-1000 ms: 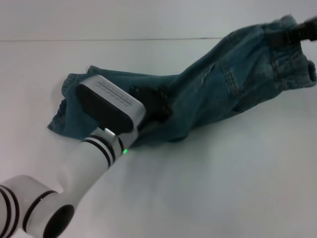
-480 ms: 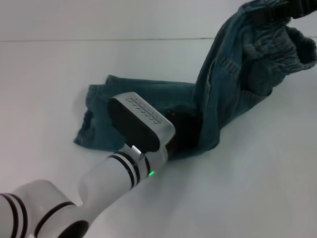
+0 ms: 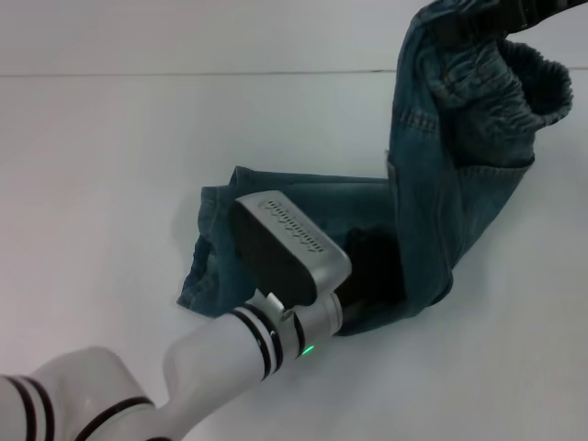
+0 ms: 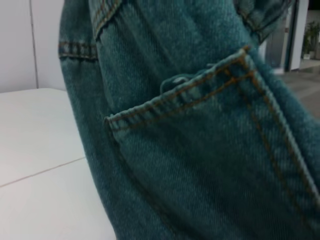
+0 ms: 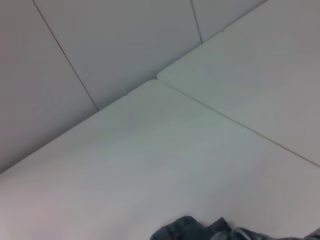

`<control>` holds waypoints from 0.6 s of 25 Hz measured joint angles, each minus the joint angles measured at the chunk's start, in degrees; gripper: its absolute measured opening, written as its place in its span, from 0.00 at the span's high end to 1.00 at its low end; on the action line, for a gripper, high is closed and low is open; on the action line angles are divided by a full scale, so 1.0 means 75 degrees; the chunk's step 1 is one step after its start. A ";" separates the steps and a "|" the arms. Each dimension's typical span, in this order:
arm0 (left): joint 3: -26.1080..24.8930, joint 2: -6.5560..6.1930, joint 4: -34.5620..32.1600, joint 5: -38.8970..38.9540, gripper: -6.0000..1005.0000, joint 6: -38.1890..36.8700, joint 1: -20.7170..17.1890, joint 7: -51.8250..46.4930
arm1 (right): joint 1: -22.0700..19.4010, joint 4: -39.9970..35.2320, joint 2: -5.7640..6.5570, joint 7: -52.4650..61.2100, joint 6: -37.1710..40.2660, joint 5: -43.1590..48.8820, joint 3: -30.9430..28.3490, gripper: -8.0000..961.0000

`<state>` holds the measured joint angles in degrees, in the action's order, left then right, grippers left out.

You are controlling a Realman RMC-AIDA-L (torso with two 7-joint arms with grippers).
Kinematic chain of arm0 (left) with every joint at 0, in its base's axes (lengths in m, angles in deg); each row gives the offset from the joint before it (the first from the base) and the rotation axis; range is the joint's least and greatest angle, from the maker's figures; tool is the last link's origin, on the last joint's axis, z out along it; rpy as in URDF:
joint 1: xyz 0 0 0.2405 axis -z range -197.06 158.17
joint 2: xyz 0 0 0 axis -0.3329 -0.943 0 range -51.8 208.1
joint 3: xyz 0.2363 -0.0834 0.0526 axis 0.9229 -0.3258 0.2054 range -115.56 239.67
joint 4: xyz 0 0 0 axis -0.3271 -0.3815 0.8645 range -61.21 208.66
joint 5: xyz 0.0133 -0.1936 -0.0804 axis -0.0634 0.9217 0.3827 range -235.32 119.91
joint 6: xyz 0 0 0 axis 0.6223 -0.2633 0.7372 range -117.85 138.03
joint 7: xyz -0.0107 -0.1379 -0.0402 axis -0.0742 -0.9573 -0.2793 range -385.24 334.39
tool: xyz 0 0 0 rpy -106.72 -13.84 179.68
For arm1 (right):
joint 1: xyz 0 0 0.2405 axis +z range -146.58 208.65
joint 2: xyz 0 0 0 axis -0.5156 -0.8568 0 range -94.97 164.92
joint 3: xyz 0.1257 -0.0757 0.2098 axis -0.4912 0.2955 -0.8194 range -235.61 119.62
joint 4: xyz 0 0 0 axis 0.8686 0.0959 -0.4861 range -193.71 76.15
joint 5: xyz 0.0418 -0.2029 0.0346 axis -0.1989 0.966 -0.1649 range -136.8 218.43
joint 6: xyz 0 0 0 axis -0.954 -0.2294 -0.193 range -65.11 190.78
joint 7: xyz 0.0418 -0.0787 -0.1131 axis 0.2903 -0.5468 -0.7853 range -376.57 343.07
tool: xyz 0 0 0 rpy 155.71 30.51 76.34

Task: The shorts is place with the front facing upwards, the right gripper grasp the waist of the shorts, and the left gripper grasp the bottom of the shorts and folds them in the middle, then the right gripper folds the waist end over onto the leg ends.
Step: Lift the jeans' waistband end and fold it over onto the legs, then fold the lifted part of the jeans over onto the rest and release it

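The blue-green denim shorts (image 3: 441, 184) are partly raised off the white table (image 3: 101, 165). Their gathered waist (image 3: 519, 83) hangs high at the back right, with my right gripper (image 3: 531, 11) shut on it at the top edge of the head view. The leg ends (image 3: 216, 253) lie flat on the table to the left. My left gripper (image 3: 372, 271) is low at the fold, its black fingers sunk in the denim and shut on it. In the left wrist view a patch pocket (image 4: 210, 150) with tan stitching fills the picture. A scrap of denim (image 5: 195, 231) shows in the right wrist view.
The white table has a seam line (image 3: 184, 73) across its back, with a pale wall behind it. My left forearm (image 3: 220, 367), white with black bands, crosses the front left of the table.
The right gripper has lifted the waist higher and brought it leftward, so the shorts stand steeper. The left gripper has slid right and nearer, dragging the leg ends with it.
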<state>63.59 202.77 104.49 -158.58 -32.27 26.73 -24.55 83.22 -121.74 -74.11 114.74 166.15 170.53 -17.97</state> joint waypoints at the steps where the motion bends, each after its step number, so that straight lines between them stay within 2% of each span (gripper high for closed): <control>1: -0.0077 0.0000 -0.0007 -0.0005 0.99 -0.0116 -0.0123 -0.0006 | -0.0020 0.0059 0.0001 -0.0033 -0.0031 -0.0001 0.0035 0.89; 9: -0.0899 -0.0001 -0.0494 -0.0167 0.99 -0.1803 -0.1429 -0.0256 | -0.0050 0.0639 0.0072 -0.0341 -0.0177 0.0017 0.0061 0.89; 15: -0.0993 0.0000 -0.1856 -0.0161 0.99 -0.3818 -0.2215 -0.1964 | 0.0076 0.0944 0.0030 -0.0484 -0.0362 0.0012 0.0170 0.89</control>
<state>56.14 202.77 90.57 -159.79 -60.90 10.12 -39.28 83.79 -114.66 -73.88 111.11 163.44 170.62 -16.70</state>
